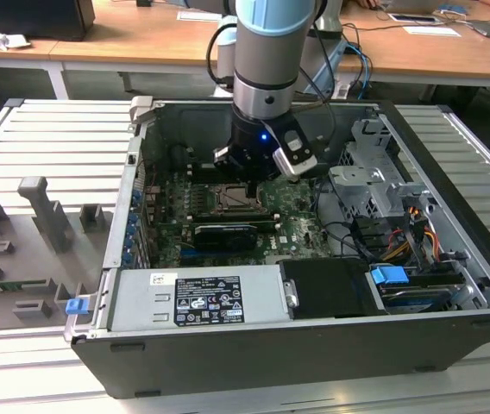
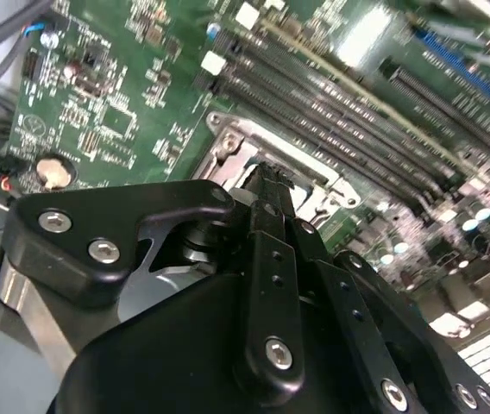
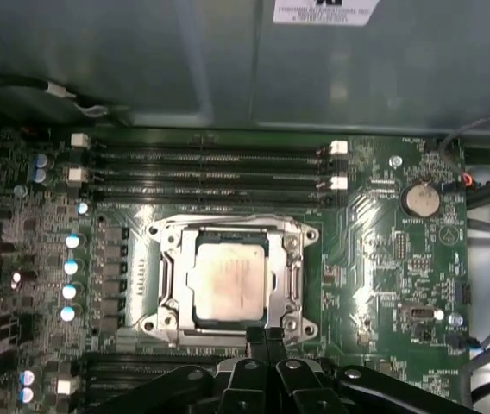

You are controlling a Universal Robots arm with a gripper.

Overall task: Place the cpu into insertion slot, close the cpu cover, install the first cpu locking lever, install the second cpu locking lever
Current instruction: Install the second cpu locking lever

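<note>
Gripper body hides part of the insertion slot; arm cropped.

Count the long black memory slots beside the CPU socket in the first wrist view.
4 long black memory slots, stacked in parallel rows on the green circuit board, between the silver-rimmed square socket and the grey case wall. More may be hidden elsewhere.

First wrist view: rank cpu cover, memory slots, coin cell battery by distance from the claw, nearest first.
1. cpu cover: closed over the cpu, its edge right by the claw.
2. memory slots: past the socket's far side.
3. coin cell battery: off diagonally toward the board edge, farthest.
</note>
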